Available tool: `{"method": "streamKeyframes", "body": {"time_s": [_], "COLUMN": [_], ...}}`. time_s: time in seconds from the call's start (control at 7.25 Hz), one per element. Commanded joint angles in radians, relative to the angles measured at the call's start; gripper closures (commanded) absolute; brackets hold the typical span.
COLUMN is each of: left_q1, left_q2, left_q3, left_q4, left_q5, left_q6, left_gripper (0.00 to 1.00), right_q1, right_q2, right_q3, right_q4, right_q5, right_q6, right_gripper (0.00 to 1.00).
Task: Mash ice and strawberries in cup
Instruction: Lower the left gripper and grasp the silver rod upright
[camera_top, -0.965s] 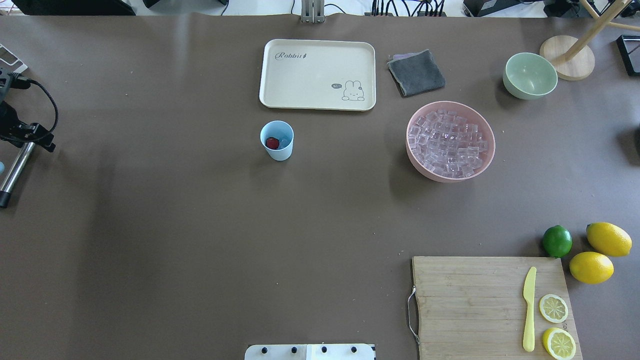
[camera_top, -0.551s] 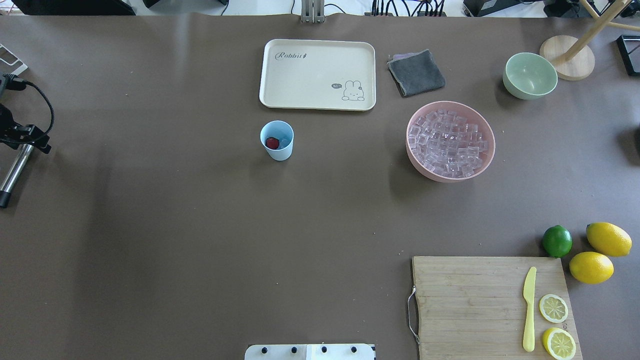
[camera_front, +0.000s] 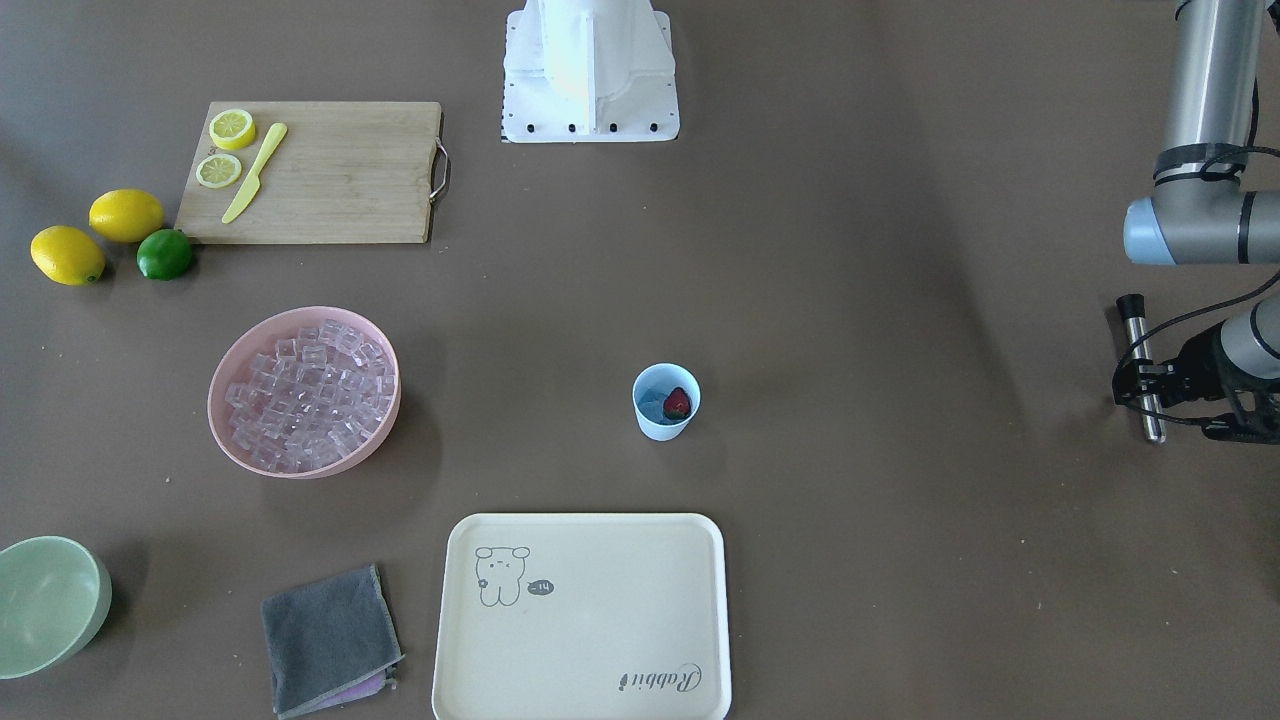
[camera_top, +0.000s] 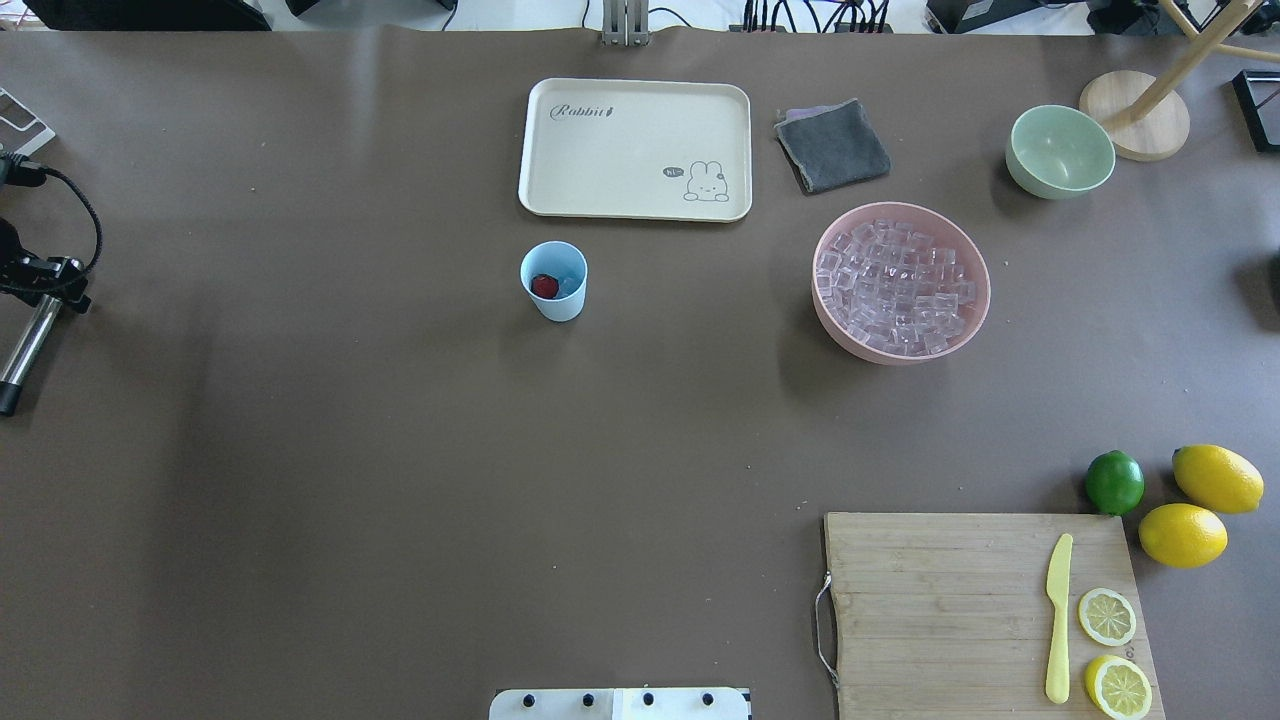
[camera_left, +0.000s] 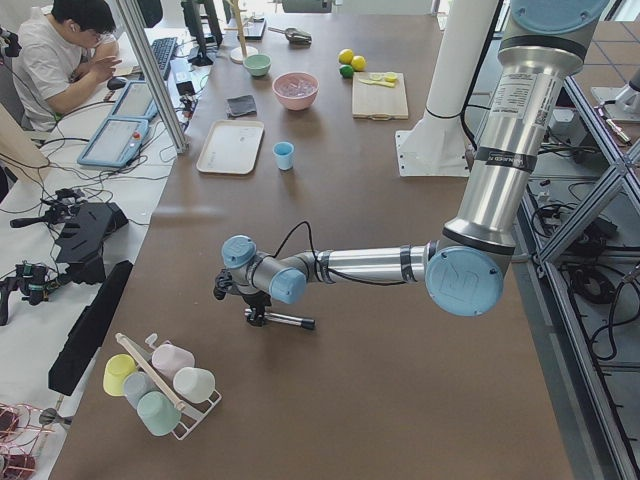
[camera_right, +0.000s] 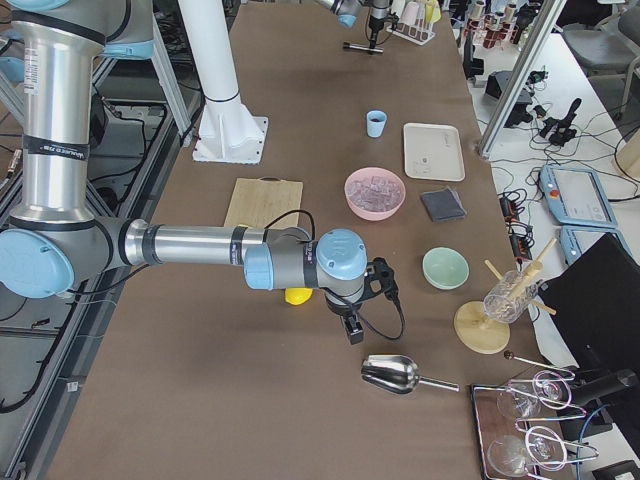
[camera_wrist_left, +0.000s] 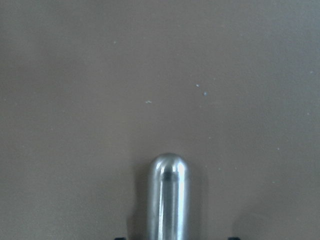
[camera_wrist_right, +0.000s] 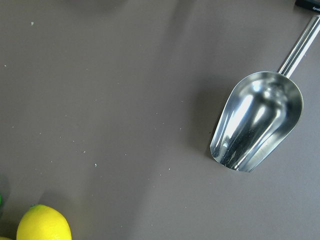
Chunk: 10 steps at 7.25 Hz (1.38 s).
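The light-blue cup (camera_top: 553, 290) stands mid-table in front of the cream tray; it also shows in the front view (camera_front: 662, 420). Inside it lie a red strawberry (camera_top: 543, 286) and a few clear ice cubes (camera_top: 570, 286). More ice (camera_top: 895, 285) fills the pink bowl (camera_top: 830, 330). My left gripper (camera_top: 42, 296) is at the table's far left edge, far from the cup, closing around a steel muddler rod (camera_top: 25, 350), whose rounded end shows in the left wrist view (camera_wrist_left: 169, 200). My right gripper (camera_right: 353, 330) shows only in the exterior right view, empty, and I cannot tell whether it is open or shut.
A cream tray (camera_top: 635, 148), grey cloth (camera_top: 832, 146) and green bowl (camera_top: 1060, 150) sit at the back. A cutting board (camera_top: 940, 610) with a yellow knife, lemon pieces, a lime (camera_top: 1114, 482) and lemons is front right. A steel scoop (camera_wrist_right: 257, 122) lies under the right wrist.
My left gripper has moved slightly further left and begun closing around the muddler. The cup and bowls have not moved.
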Motion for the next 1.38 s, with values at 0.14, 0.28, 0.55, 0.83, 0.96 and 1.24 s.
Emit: {"method": "streamKeyframes", "body": {"time_s": [0.14, 0.28, 0.55, 0.83, 0.96, 1.24], "left_q1": [-0.010, -0.010, -0.008, -0.006, -0.005, -0.013], "left_q2": [0.003, 0.003, 0.004, 0.006, 0.008, -0.005], "left_q3": [-0.005, -0.002, 0.001, 0.000, 0.001, -0.006], "left_q4": [0.003, 0.003, 0.003, 0.003, 0.003, 0.006], "left_q5": [-0.005, -0.002, 0.003, 0.003, 0.004, -0.005], "left_q6": [0.028, 0.030, 0.032, 0.030, 0.029, 0.019], "left_gripper": [0.63, 0.67, 0.68, 0.68, 0.69, 1.00], "right_q1": [-0.001, -0.001, -0.001, -0.001, -0.001, -0.001], "right_q2": [-0.002, -0.002, -0.008, -0.008, -0.008, -0.008], "right_q3": [0.025, 0.027, 0.027, 0.027, 0.027, 0.030], "right_q4": [0.000, 0.000, 0.000, 0.000, 0.000, 0.000], "right_q5": [-0.001, -0.001, -0.001, -0.001, -0.001, -0.001], "right_q6": [0.033, 0.038, 0.036, 0.036, 0.036, 0.036], "right_gripper": [0.01, 0.01, 0.01, 0.01, 0.01, 0.01]}}
